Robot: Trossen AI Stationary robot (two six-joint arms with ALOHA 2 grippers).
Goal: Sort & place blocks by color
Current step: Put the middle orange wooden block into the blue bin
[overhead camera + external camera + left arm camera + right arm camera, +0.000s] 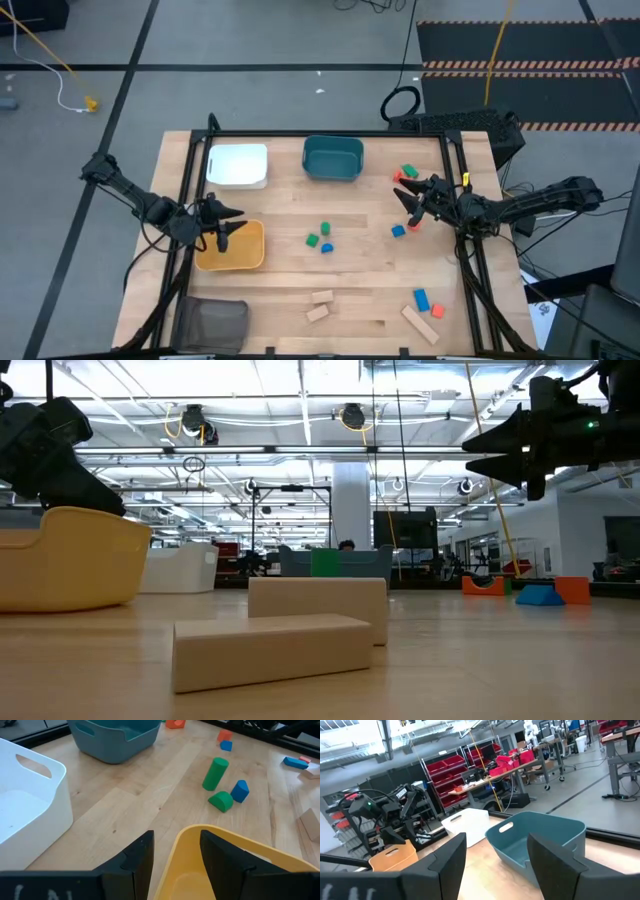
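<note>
1. Hovering at 9 o'clock, the left gripper (222,222) has fingers apart, straddling the yellow bin's (240,262) rim, holding nothing.
2. Blocks (320,238) lie mid-table, more at 3 and 5 o'clock.
3. Right gripper (411,200) hangs at 3 o'clock, fingers apart, empty.
4. Looks between picks; next it needs to drop onto the red block (415,226) just below.
</note>
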